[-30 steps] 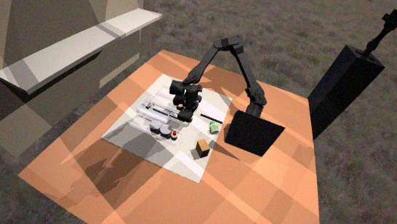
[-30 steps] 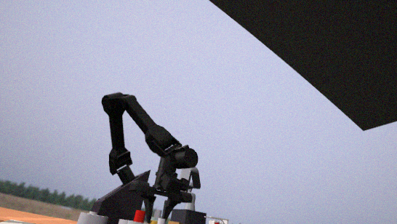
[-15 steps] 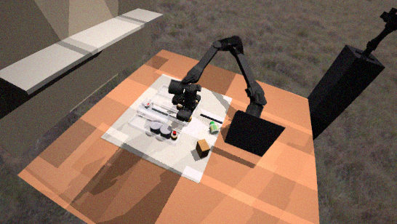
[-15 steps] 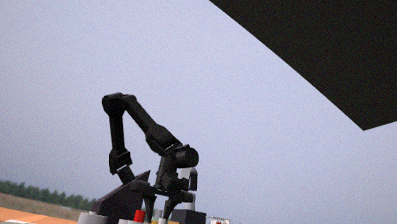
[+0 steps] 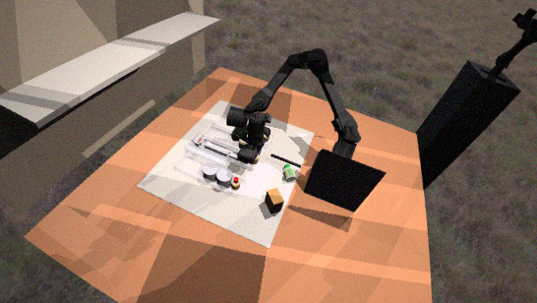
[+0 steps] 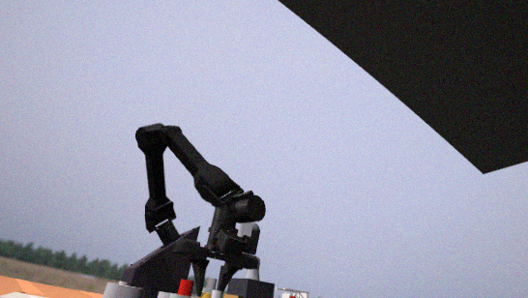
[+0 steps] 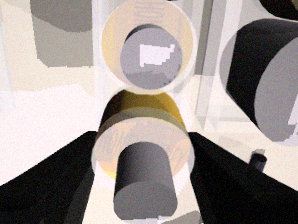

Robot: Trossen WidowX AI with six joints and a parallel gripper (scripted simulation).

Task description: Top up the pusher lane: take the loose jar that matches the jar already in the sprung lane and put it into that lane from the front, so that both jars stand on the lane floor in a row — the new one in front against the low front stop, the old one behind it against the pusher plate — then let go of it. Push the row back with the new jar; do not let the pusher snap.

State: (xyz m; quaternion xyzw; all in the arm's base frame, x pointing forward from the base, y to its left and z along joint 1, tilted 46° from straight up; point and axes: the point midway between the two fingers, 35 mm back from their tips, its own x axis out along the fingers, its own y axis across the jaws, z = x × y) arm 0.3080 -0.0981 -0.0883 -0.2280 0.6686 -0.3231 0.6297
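Note:
My gripper [image 7: 142, 140] [image 6: 209, 291] is shut on an upright jar [image 7: 144, 102] with an amber body, a pale translucent shoulder and a grey cap. In the wrist view a second jar [image 7: 151, 60], with a similar pale round top and grey cap, stands directly ahead of it between the clear walls of the sprung lane [image 7: 200, 100]. The two jars overlap in this view; I cannot tell if they touch. In the top view the gripper is low over the front end of the clear lanes. The front stop, the pusher plate and the held jar's base are hidden or unclear.
Two wide grey-lidded jars [image 5: 210, 171] [image 5: 224, 177] and a red-capped jar [image 5: 236, 183] stand in the neighbouring lane. A green-and-white jar [image 5: 289, 172], an orange-topped block [image 5: 274, 201] and a black rod [image 5: 285, 160] lie nearer the arm's base. A large dark jar [image 7: 245, 65] is right of the lane.

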